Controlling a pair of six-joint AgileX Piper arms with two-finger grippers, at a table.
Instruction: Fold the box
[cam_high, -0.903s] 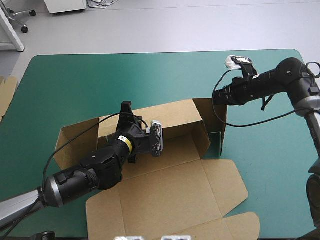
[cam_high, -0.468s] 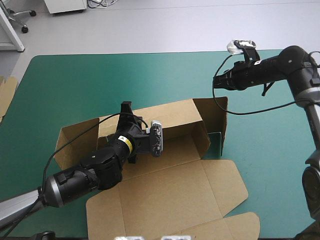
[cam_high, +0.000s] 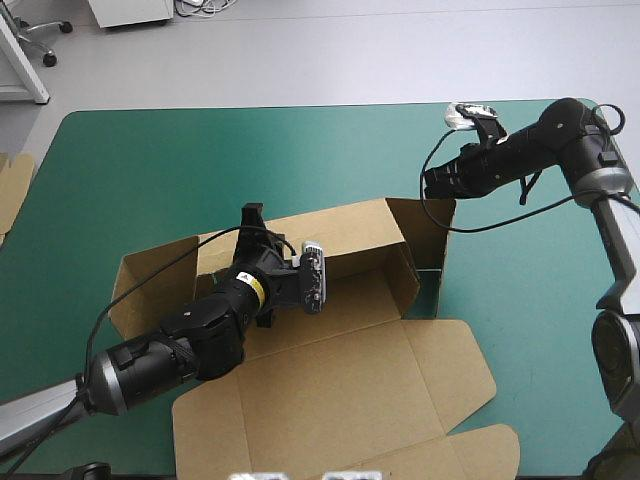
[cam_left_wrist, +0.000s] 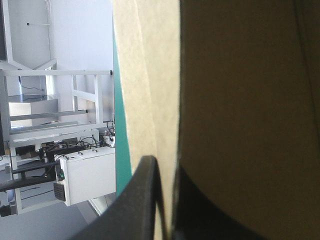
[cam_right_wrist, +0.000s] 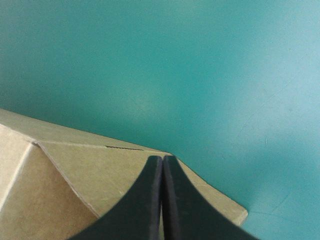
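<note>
you have one brown box (cam_high: 340, 385) at the centre of the table (cam_high: 150, 170), walls raised, lid flat toward 6 o'clock. of your two grippers, the left gripper (cam_high: 252, 212) pinches the far wall, fingers nearly closed on the board. the right gripper (cam_high: 428, 186), fingers pressed together and empty, is over the end flap at 2 o'clock.

The box (cam_high: 340, 390) sits on the table (cam_high: 150, 170), left gripper (cam_high: 252, 212) on its wall.

Bright, even light falls from above. The worktop (cam_right_wrist: 145, 100) shows a soft pale sheen in the right wrist view. The box (cam_high: 340, 390) throws short, soft shadows; in the left wrist view its near face lies dark.
</note>
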